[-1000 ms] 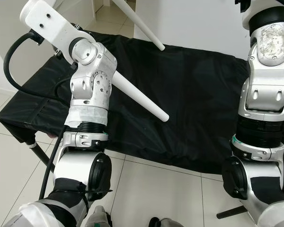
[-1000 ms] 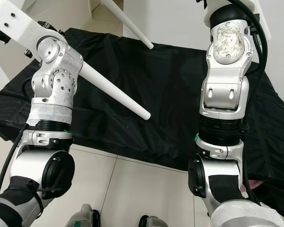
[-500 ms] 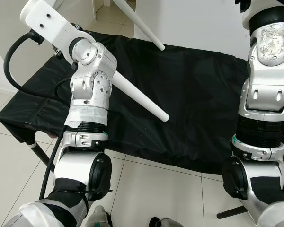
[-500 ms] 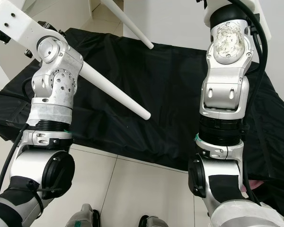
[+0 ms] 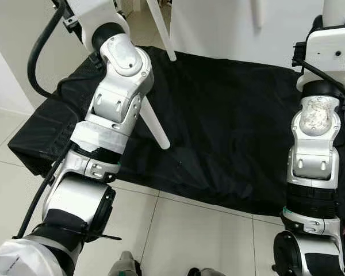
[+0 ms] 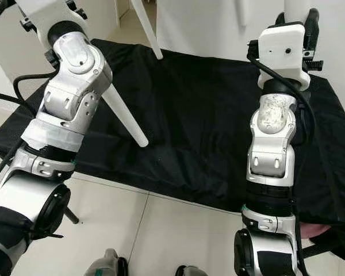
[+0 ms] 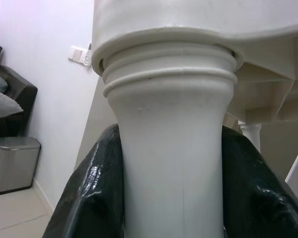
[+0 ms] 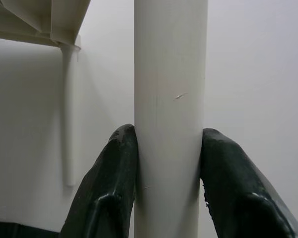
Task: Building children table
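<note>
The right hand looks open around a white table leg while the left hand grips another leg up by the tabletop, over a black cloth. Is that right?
Not quite. The right hand is shut on its leg; the right wrist view shows both black fingers pressed against it. The rest holds: the left hand grips another leg just under the tabletop, over the black cloth.

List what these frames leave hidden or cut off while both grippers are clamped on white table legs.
- Tabletop: left wrist view, cut off by the frame's edge, overall shape unknown.
- Left gripper: fingertips out of frame in the head views.
- Right gripper: the leg runs out of frame, so its joint is unseen.
- Head views: the legs' upper ends are cut by the top edge.
</note>
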{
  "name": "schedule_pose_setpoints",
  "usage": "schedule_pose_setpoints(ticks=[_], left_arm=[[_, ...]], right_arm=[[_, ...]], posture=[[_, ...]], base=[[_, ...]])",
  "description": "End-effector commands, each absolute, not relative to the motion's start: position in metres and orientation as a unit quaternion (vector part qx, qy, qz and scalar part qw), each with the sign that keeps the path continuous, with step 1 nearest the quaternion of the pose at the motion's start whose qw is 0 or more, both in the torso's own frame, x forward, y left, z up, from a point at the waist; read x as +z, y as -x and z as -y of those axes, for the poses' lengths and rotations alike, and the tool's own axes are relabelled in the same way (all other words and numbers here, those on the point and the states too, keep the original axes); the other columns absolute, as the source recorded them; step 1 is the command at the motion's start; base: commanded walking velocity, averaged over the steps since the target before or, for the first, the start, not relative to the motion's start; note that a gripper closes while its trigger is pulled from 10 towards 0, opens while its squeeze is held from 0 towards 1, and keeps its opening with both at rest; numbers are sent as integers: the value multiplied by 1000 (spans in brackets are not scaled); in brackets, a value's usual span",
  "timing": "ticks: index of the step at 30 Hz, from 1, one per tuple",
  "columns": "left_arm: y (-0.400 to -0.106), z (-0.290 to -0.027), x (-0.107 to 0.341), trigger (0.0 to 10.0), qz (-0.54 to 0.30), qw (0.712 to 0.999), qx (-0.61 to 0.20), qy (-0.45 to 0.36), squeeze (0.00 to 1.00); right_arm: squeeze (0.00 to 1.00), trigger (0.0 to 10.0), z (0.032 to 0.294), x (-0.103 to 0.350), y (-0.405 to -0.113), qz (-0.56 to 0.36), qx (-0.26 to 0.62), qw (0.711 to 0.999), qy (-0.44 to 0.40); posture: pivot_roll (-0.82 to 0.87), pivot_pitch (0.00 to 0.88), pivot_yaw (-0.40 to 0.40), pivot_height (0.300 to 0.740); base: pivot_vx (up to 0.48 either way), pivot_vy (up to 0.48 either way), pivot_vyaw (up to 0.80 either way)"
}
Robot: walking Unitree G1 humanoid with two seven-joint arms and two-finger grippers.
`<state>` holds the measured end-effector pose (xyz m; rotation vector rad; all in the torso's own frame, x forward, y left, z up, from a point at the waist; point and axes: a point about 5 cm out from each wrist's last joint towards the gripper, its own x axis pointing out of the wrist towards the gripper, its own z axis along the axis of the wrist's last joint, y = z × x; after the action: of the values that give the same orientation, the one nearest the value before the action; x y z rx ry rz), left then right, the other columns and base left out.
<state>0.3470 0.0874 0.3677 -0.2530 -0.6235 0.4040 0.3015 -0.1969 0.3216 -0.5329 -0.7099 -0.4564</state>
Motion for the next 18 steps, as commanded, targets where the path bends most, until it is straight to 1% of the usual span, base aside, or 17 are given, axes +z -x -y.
schedule_pose_setpoints(ticks=[1,2,3,4,5,7,8,9,10,12,13,14,15,16,18], left_arm=[[-325,-37,402,0,402,897,-182,-32,0],[-324,-30,398,4431,394,894,-207,-46,0],[-324,-24,395,4431,388,892,-225,-56,0],[-321,-17,389,10000,379,888,-248,-78,0],[-321,-17,389,10000,379,888,-248,-78,0],[-319,-9,379,10000,368,883,-272,-103,0],[-319,-9,379,10000,368,883,-272,-103,0],[-317,-7,374,10000,362,882,-284,-104,1000],[-317,-7,374,10000,362,882,-284,-104,1000],[-318,-7,369,10000,356,881,-290,-114,1000],[-318,-7,369,10000,356,881,-290,-114,1000],[-318,-7,363,10000,348,878,-301,-129,1000],[-318,-7,363,10000,348,878,-301,-129,1000],[-317,-7,355,10000,340,875,-312,-145,1000],[-317,-7,355,10000,340,875,-312,-145,1000]], right_arm=[[0,0,201,309,-304,312,-222,890,247],[0,78,207,295,-309,274,-227,910,211],[0,78,211,286,-312,249,-230,922,185],[0,10000,215,273,-315,219,-231,937,147],[0,10000,215,273,-315,219,-231,937,147],[0,10000,218,259,-319,192,-219,951,103],[0,10000,218,259,-319,192,-219,951,103],[1000,10000,220,249,-321,177,-214,959,62],[1000,10000,220,249,-321,177,-214,959,62],[1000,10000,221,243,-322,174,-217,960,32],[1000,10000,221,243,-322,174,-217,960,32],[1000,10000,223,240,-323,168,-221,961,9],[1000,10000,223,240,-323,168,-221,961,9],[1000,10000,223,237,-324,163,-220,962,-9],[1000,10000,223,237,-324,163,-220,962,-9]], posture=[[33,0,0,740],[36,0,0,740],[36,0,0,740],[41,0,0,740],[41,0,0,740],[45,0,0,740],[45,0,0,740],[46,0,0,740],[46,0,0,740],[48,0,0,740],[48,0,0,740],[54,0,0,740],[54,0,0,740],[58,23,-55,740],[58,23,-55,740]], base=[[0,0,0],[0,0,0],[0,0,0],[0,0,0],[0,0,0],[0,0,0],[0,0,0],[0,0,0],[0,0,0],[0,0,0],[0,0,0],[0,0,0],[0,0,0],[0,0,0],[0,0,0]])
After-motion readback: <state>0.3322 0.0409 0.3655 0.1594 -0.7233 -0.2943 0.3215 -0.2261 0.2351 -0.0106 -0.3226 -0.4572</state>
